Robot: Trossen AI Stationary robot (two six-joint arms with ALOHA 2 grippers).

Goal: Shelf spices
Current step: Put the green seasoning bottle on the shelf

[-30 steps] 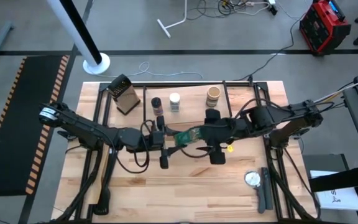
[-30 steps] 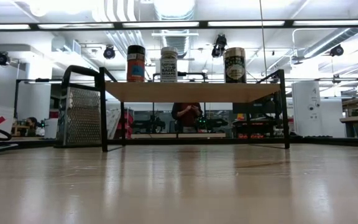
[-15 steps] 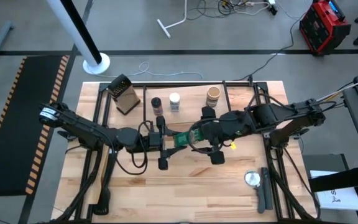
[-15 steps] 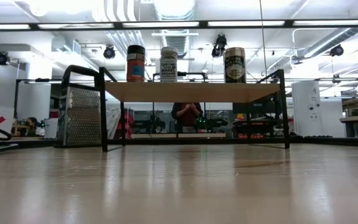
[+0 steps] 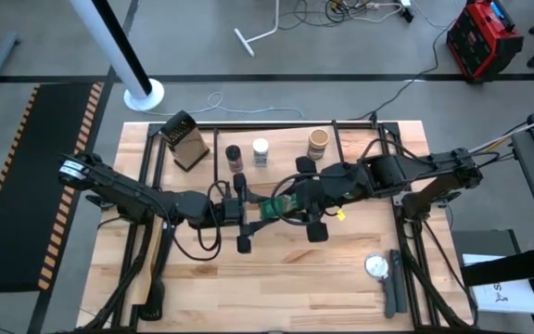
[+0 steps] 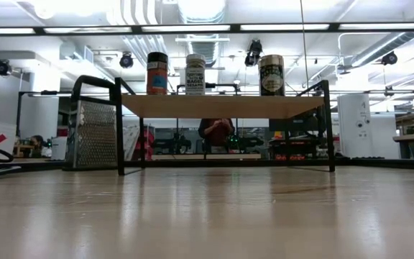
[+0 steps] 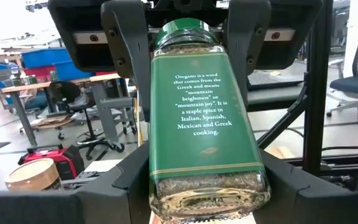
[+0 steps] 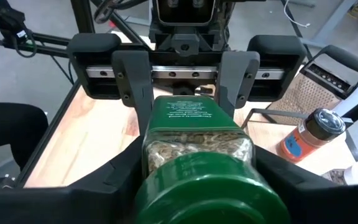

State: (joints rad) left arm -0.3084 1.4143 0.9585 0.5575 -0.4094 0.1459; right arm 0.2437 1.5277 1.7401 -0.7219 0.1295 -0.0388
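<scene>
While held above mid tabletop point(image 5: 202, 269) by both left end effector point(image 5: 245, 215) and right end effector point(image 5: 310, 199), green jar point(image 5: 274, 207) risks dropping on mistimed release. Level across: three jars on shelf point(image 6: 221, 106). Wrist views: both clamped on jar.

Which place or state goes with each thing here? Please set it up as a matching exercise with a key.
Things:
1. green-lidded jar
2. grater
3. dark-lidded jar
4. silver disc

Places or states:
A. stands on the shelf
B. lies on the tabletop near the right arm's base
C. held between left gripper and right gripper, above the table
D. stands on the tabletop beside the shelf's end

Pairs: 1-C, 2-D, 3-A, 4-B
</scene>
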